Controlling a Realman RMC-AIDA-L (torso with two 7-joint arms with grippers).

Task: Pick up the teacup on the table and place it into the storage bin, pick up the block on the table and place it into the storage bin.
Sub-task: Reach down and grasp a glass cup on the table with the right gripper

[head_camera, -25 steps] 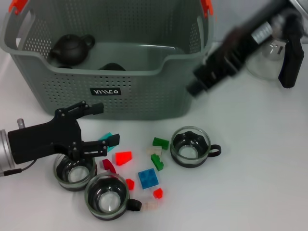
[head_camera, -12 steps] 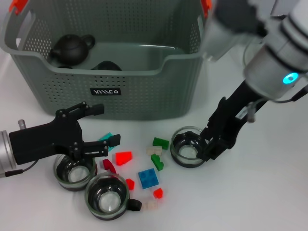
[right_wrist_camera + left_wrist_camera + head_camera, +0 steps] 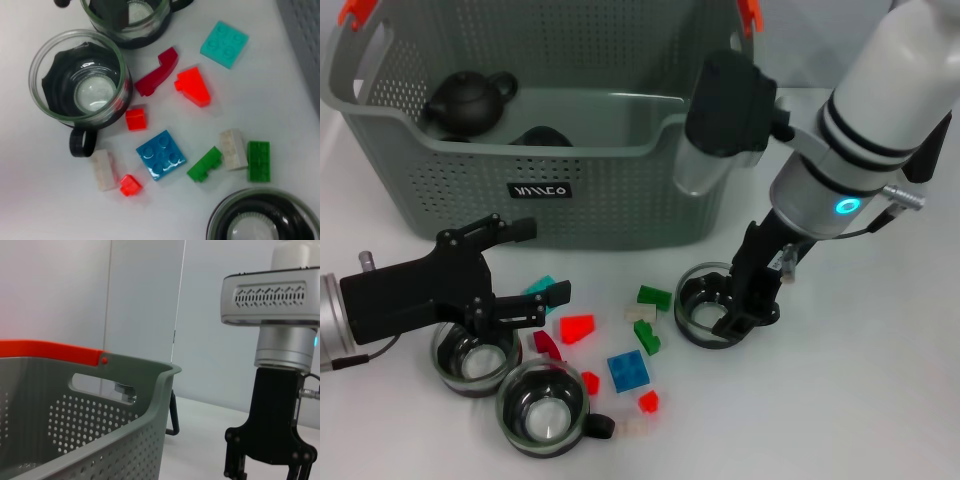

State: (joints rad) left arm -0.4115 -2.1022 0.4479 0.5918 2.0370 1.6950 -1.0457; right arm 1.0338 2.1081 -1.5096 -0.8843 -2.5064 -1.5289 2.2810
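Now the right pincer [image 3: 745, 305] has come down from the far right to the right-hand teacup [image 3: 712, 305], where half a second ago it was still arriving beside it. Its fingers stand spread, straddling the cup's right rim near the handle, with nothing yet clamped between them. We judge this to be the approach to a grasp: closing on the rim should come next, then the lift toward the storage bin [image 3: 620, 190] just beyond.

The left pincer [image 3: 510, 265] has not shifted across the three head views. It hovers open at the near left, above the left teacup [image 3: 470, 358], holding nothing.

We note three glass teacups on the worktop [image 3: 860, 400]: the right one under the right pincer, the left one, and a near one [image 3: 545, 408] whose dark handle points right. Between them lie scattered blocks, among them a blue block [image 3: 627, 371], a red block [image 3: 576, 328], two green blocks [image 3: 654, 296] and a teal block [image 3: 224, 44]. None is in the bin yet, so both parts of the task remain open.

A dark teapot [image 3: 470, 100] already sits in the bin's far left corner. The green blocks lie just left of the gripped-at cup; we expect a straight lift to clear them, though the bin's near wall must be cleared before release.
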